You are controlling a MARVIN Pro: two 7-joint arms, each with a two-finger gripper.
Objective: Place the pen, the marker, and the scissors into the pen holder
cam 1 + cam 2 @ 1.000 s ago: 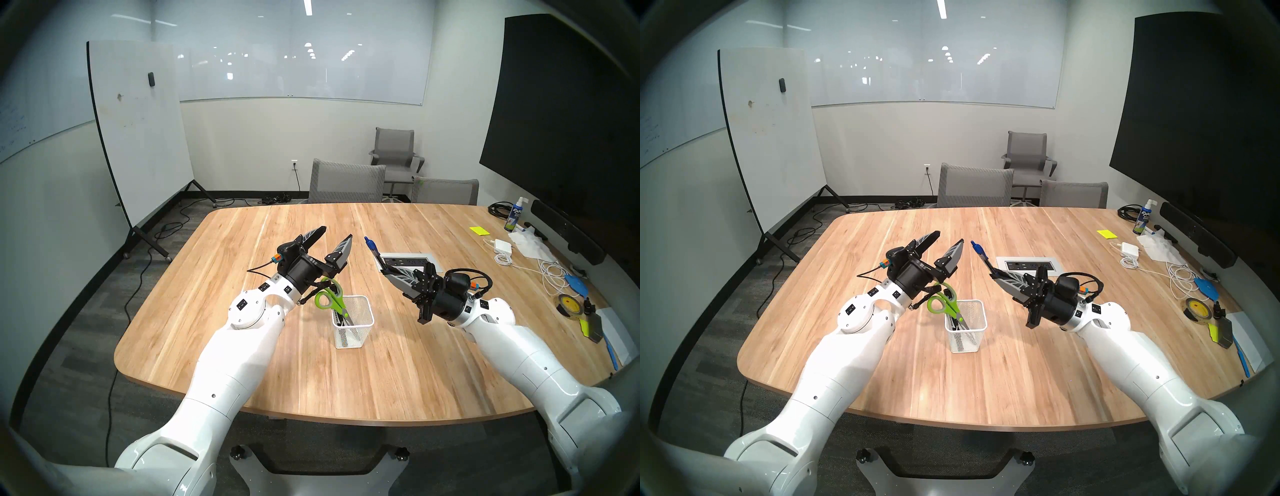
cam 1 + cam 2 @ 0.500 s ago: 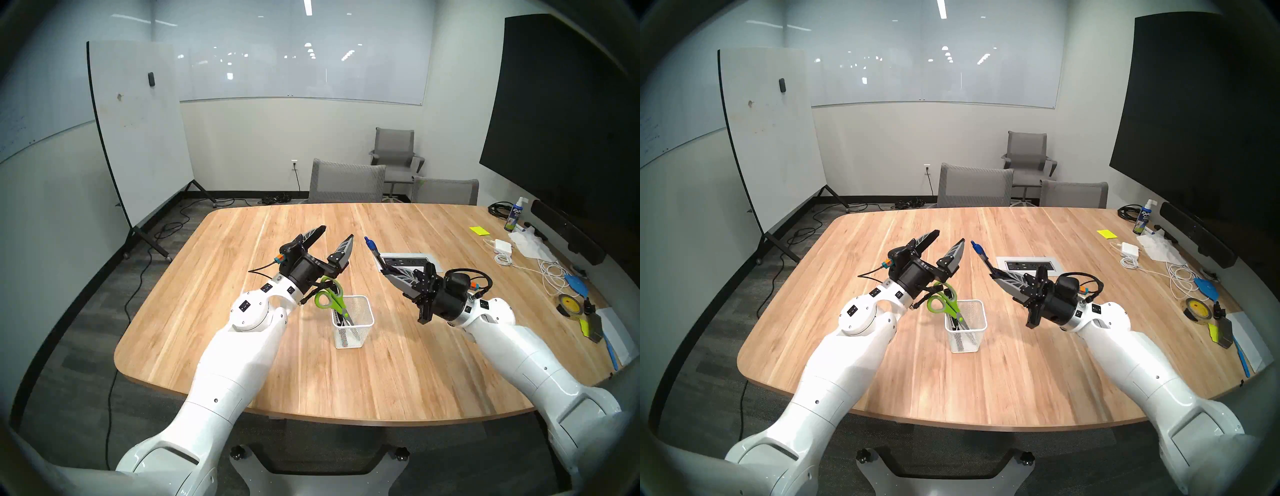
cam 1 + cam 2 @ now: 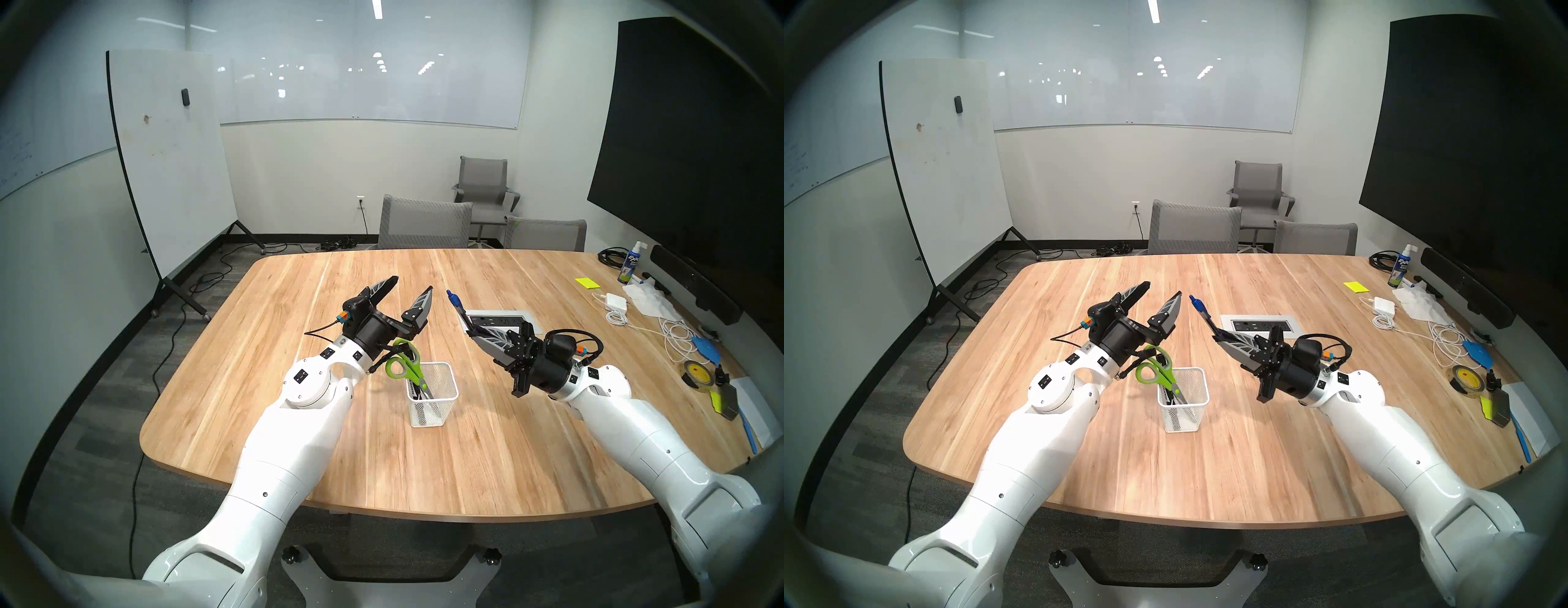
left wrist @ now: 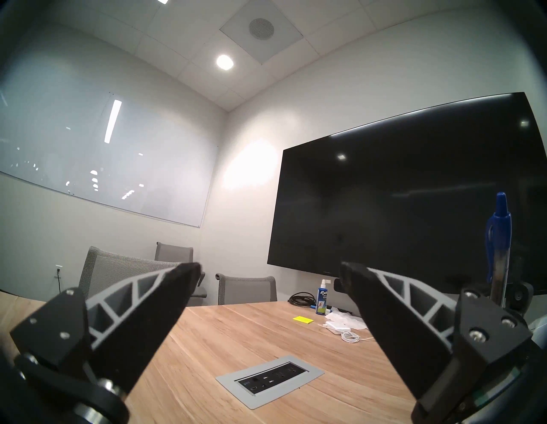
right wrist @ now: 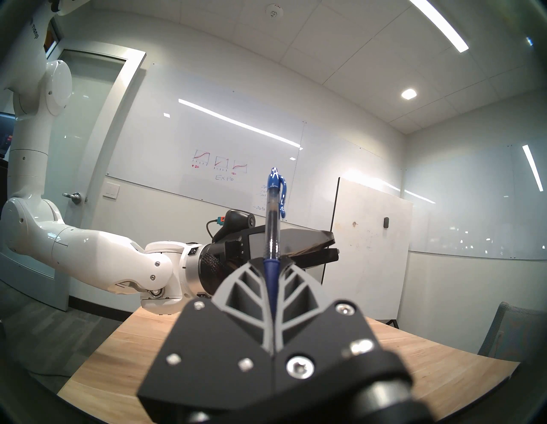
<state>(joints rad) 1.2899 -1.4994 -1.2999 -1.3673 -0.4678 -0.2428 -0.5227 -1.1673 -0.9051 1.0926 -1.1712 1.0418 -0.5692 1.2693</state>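
My right gripper was shut tight on the pen. The fingers pinched the pen low down, near its tip end, so most of it stuck out past them with the blue cap end up in the air. I think it was held that way so the other hand could take the free end, or so I could tip it point-down into the cup. In the right wrist view the pen stood straight up between the two fingers, so the grip looked even and not crooked.

My left gripper had its jaws wide apart and held nothing. It was up above the table, close beside the pen, with its open mouth near the cap end. In the left wrist view the pen showed at the right edge, outside the right finger, so the pen was not yet between those fingers.

The pen holder stood upright on the table, below and between my two hands. The scissors were already in it, blades down, and the green handles leaned out over the left rim because they were too long to fit. A dark stick inside the cup looked like the marker, but I could not see it well through the mesh.

So I judged that only the pen was left to go in.
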